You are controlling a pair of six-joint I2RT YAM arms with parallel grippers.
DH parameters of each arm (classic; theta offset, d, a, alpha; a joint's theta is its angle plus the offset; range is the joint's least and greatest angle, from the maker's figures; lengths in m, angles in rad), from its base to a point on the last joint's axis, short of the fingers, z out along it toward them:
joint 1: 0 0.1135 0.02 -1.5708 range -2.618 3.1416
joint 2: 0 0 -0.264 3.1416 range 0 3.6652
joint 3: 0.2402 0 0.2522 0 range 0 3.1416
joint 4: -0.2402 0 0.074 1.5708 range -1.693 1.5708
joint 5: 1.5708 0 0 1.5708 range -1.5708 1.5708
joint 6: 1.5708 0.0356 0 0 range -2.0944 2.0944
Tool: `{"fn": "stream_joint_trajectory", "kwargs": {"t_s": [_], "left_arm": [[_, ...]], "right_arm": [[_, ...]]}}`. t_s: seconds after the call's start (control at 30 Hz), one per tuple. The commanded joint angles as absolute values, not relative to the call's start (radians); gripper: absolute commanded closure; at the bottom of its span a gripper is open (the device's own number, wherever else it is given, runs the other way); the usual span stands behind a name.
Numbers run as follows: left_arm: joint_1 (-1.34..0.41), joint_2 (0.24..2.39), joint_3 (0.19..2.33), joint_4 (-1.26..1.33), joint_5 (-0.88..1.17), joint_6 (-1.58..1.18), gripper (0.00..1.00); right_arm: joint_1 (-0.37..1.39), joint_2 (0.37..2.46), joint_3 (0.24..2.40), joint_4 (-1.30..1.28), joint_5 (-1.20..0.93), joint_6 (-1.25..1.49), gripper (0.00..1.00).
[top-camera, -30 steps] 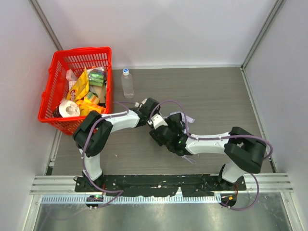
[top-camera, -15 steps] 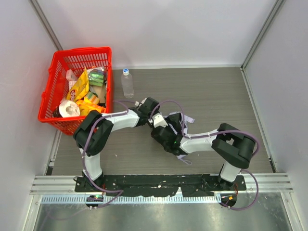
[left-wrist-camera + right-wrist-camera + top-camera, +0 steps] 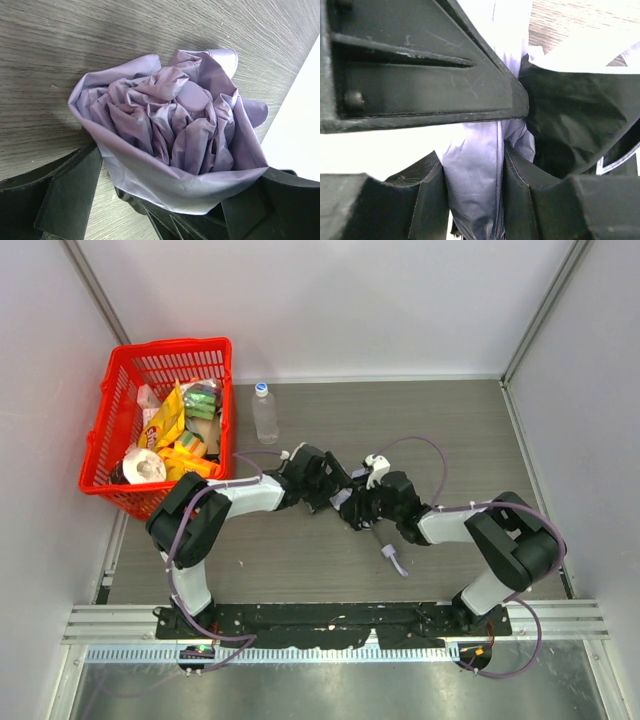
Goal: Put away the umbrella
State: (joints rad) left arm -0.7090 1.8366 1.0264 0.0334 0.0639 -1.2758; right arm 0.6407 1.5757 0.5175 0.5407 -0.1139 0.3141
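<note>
Umbrella (image 3: 170, 125), left wrist view: lavender fabric bunched in loose folds, resting on the grey wood-grain table (image 3: 60, 45).
Left gripper (image 3: 175, 197), left wrist view: jaws spread wide, one on each side of the fabric bundle. The fabric bulges loosely between them and is not pinched.
Umbrella, right wrist view: a narrow fold of pale lavender fabric runs down the middle of the picture. A strip of table shows at upper right.
Right gripper (image 3: 472, 200), right wrist view: jaws drawn in narrow, clamped on that fold from both sides.
Umbrella, top view: mid-table, between the two gripper tips and mostly hidden by them. A pale strip of it trails toward the near edge.
Arms, top view: both reach inward and meet over the umbrella.
Basket (image 3: 170, 344), top view: red, at far left, filled with packets.
Bottle (image 3: 265, 412), top view: clear, upright, just right of the basket, well apart from the umbrella.
</note>
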Motion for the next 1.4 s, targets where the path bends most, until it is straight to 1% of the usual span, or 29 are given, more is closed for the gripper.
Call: {"fn": "stream_joint_trajectory", "kwargs": {"t_s": [0.0, 0.1, 0.17, 0.23, 0.3, 0.33, 0.37, 0.43, 0.47, 0.53, 0.6, 0.63, 0.67, 0.7, 0.73, 0.77, 0.8, 0.83, 0.87, 0.9, 0.97, 1.1, 1.23, 1.37], "left_arm": [[-0.709, 1.885, 0.982, -0.063, 0.038, -1.247, 0.08], [-0.709, 1.89, 0.983, -0.052, 0.041, -1.246, 0.1], [-0.709, 1.899, 0.983, -0.037, 0.048, -1.247, 0.14], [-0.709, 1.91, 0.982, -0.008, 0.063, -1.244, 0.22], [-0.71, 1.922, 0.971, 0.039, 0.086, -1.25, 0.33], [-0.709, 1.927, 0.965, 0.061, 0.092, -1.256, 0.44], [-0.709, 1.93, 0.954, 0.086, 0.101, -1.261, 0.52], [-0.709, 1.931, 0.939, 0.118, 0.106, -1.267, 0.8], [-0.709, 1.933, 0.937, 0.115, 0.107, -1.269, 0.91], [-0.709, 1.925, 0.934, 0.11, 0.107, -1.266, 1.0], [-0.71, 1.918, 0.928, 0.112, 0.113, -1.269, 1.0], [-0.709, 1.914, 0.925, 0.11, 0.112, -1.273, 1.0], [-0.709, 1.913, 0.925, 0.109, 0.115, -1.282, 1.0], [-0.71, 1.911, 0.928, 0.095, 0.118, -1.288, 1.0], [-0.709, 1.913, 0.939, 0.074, 0.12, -1.289, 1.0], [-0.709, 1.914, 0.949, 0.048, 0.118, -1.289, 1.0], [-0.709, 1.914, 0.965, 0.008, 0.112, -1.29, 1.0], [-0.709, 1.913, 0.976, -0.026, 0.112, -1.29, 1.0], [-0.71, 1.916, 0.98, -0.041, 0.109, -1.29, 1.0], [-0.71, 1.913, 0.991, -0.067, 0.107, -1.296, 1.0], [-0.709, 1.911, 1.005, -0.098, 0.1, -1.301, 1.0], [-0.709, 1.916, 1.032, -0.166, 0.083, -1.308, 1.0], [-0.709, 1.921, 1.045, -0.199, 0.086, -1.331, 1.0], [-0.709, 1.924, 1.06, -0.236, 0.083, -1.344, 1.0]], "right_arm": [[0.572, 1.634, 0.477, 0.59, -0.51, 0.428, 0.99], [0.546, 1.661, 0.48, 0.673, -0.603, 0.479, 0.99], [0.546, 1.67, 0.498, 0.661, -0.626, 0.472, 0.99], [0.549, 1.683, 0.503, 0.689, -0.655, 0.485, 0.99], [0.548, 1.684, 0.505, 0.693, -0.673, 0.485, 0.99], [0.549, 1.686, 0.505, 0.695, -0.681, 0.486, 0.99], [0.548, 1.686, 0.505, 0.698, -0.693, 0.485, 0.99], [0.548, 1.681, 0.509, 0.677, -0.693, 0.483, 0.99], [0.549, 1.675, 0.512, 0.655, -0.689, 0.462, 0.99], [0.548, 1.658, 0.52, 0.603, -0.664, 0.445, 0.99], [0.548, 1.628, 0.531, 0.516, -0.611, 0.413, 0.99], [0.548, 1.612, 0.544, 0.441, -0.579, 0.4, 0.94], [0.549, 1.576, 0.554, 0.398, -0.502, 0.394, 0.88], [0.552, 1.556, 0.57, 0.314, -0.473, 0.376, 0.76], [0.56, 1.507, 0.578, 0.219, -0.366, 0.367, 0.69], [0.567, 1.481, 0.6, 0.177, -0.303, 0.356, 0.59], [0.586, 1.436, 0.627, 0.091, -0.202, 0.339, 0.55], [0.6, 1.416, 0.644, 0.056, -0.145, 0.313, 0.35], [0.633, 1.379, 0.666, 0.007, -0.038, 0.31, 0.33], [0.665, 1.352, 0.678, -0.023, -0.003, 0.278, 0.28], [0.736, 1.338, 0.719, -0.067, 0.182, 0.246, 0.24], [0.872, 1.368, 0.771, -0.052, 0.407, 0.172, 0.23], [0.952, 1.46, 0.808, -0.025, 0.541, 0.124, 0.23], [0.986, 1.58, 0.83, 0.032, 0.655, 0.1, 0.23]]}}
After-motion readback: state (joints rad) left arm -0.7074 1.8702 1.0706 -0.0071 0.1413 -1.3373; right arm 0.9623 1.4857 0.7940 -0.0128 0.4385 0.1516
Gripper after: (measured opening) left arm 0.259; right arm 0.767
